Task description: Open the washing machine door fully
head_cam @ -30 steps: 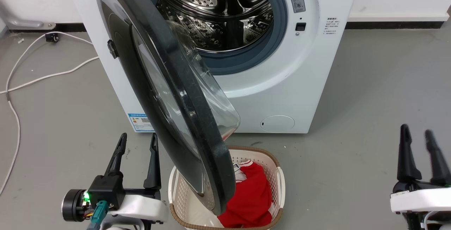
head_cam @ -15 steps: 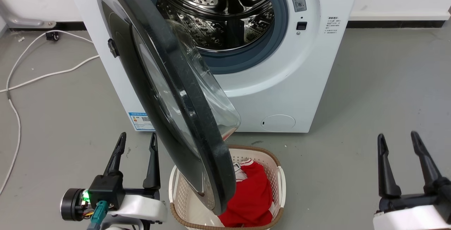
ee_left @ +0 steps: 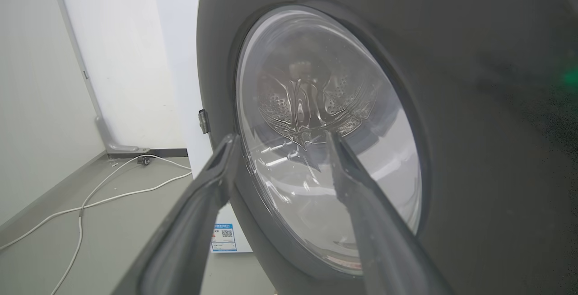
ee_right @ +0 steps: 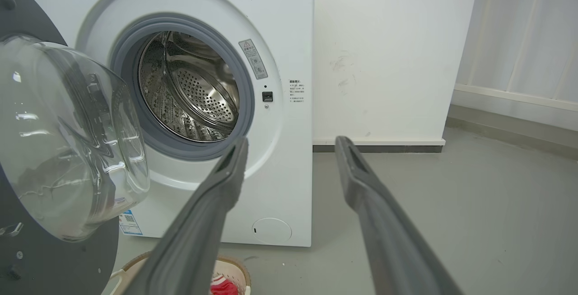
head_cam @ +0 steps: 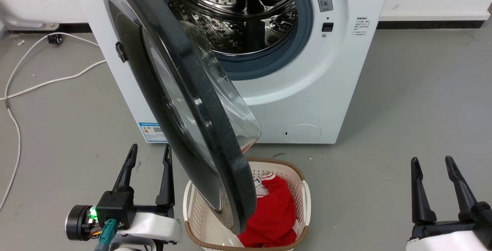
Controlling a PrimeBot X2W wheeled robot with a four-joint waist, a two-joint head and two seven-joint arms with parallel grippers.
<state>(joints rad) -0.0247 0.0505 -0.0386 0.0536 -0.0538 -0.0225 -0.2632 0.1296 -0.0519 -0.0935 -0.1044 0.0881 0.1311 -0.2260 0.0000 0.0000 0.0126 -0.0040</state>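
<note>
The washing machine (head_cam: 307, 89) is a white front-loader with its steel drum (head_cam: 238, 12) exposed. The washing machine door (head_cam: 209, 128), a black disc with a bulging glass bowl, stands swung out on its left hinge, edge-on to the head view. My left gripper (head_cam: 150, 149) is open, low on the left, just outside the door's outer face. In the left wrist view that gripper (ee_left: 282, 138) points at the door's window (ee_left: 316, 173) without touching it. My right gripper (head_cam: 431, 160) is open at the lower right, far from the door. In its own wrist view the right gripper (ee_right: 292, 142) faces the machine front (ee_right: 289, 28) and the glass bowl (ee_right: 67, 141).
A beige laundry basket (head_cam: 305, 201) holding a red garment (head_cam: 276, 212) sits on the floor under the door's lower edge. A white cable (head_cam: 46, 83) trails over the grey floor at the left. A white wall (ee_right: 384, 60) stands right of the machine.
My right gripper has shifted left and lower in the head view, away from the machine. The door and my left gripper stay where they were.
</note>
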